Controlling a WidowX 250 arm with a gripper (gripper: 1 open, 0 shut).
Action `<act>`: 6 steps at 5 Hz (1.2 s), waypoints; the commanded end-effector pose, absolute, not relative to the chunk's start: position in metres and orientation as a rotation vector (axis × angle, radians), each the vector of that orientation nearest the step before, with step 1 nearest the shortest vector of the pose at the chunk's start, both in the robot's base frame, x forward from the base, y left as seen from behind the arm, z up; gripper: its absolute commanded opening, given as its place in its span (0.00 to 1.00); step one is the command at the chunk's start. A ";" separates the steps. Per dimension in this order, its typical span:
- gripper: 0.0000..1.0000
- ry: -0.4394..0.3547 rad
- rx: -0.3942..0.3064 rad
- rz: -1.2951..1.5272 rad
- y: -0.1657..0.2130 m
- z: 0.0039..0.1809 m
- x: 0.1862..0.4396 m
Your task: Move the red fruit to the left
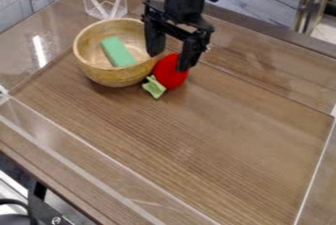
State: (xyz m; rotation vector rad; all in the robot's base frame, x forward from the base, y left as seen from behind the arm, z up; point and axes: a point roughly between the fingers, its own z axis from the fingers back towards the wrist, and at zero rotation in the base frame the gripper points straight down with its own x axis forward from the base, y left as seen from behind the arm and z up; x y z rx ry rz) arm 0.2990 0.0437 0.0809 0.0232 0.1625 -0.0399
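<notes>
The red fruit (168,73) lies on the wooden table just right of the wooden bowl (92,67), its green leafy stem (153,88) pointing toward the front. My gripper (174,58) hangs straight down directly over the fruit, open, one finger on each side of the fruit's top. The black fingers (152,40) cover part of the fruit; I cannot tell whether they touch it. Nothing is gripped.
A flat green block (118,51) lies inside the bowl. Clear acrylic walls (53,160) ring the table, with a low transparent rim along the front and left. Open wood surface (197,140) stretches in front of the fruit and to its right.
</notes>
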 end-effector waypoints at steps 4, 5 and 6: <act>1.00 0.114 0.033 -0.046 0.031 0.064 0.324; 1.00 0.109 0.035 -0.014 0.010 0.067 0.325; 1.00 0.103 0.033 -0.004 -0.010 0.071 0.325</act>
